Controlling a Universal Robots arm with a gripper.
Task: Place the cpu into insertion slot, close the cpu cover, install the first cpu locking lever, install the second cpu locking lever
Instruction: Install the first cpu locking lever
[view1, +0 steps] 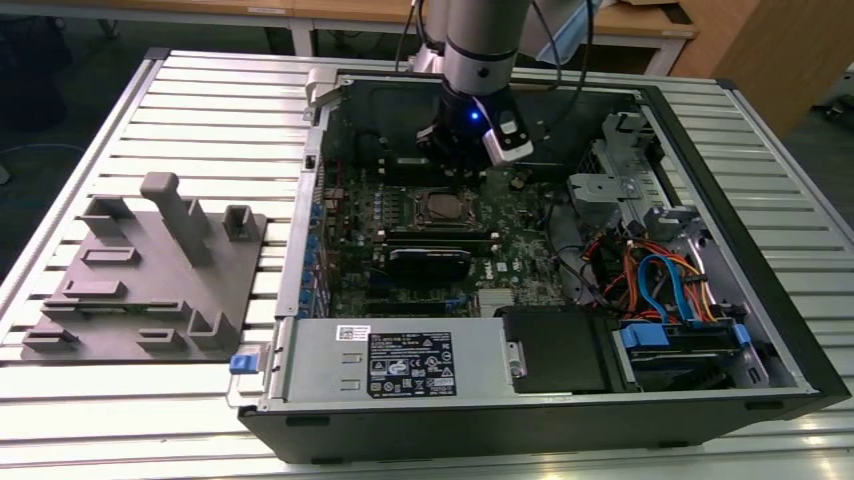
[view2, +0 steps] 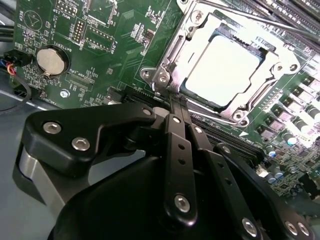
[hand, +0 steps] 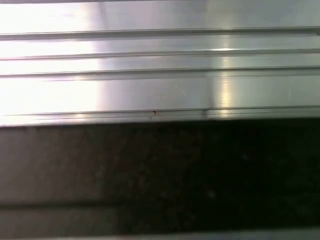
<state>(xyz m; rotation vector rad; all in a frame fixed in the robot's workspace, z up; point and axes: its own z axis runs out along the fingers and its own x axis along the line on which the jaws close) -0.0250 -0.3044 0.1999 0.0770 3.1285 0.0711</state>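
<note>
We see the cpu (view2: 224, 71) seated in the insertion slot (view2: 176, 50), the cpu cover (view2: 248, 107) down over it; the gripper (view2: 175, 102), jaws together, sits at the frame's edge; lever state unclear.

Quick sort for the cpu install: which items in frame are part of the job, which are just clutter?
Job:
- cpu, seated in the insertion slot
- cpu cover, down around the chip
- gripper, fingertips together at the socket's edge

Lying about:
- coin battery on the board
- black block
- grey fixture tray at the exterior view's left
- power supply
- drive cables
</note>
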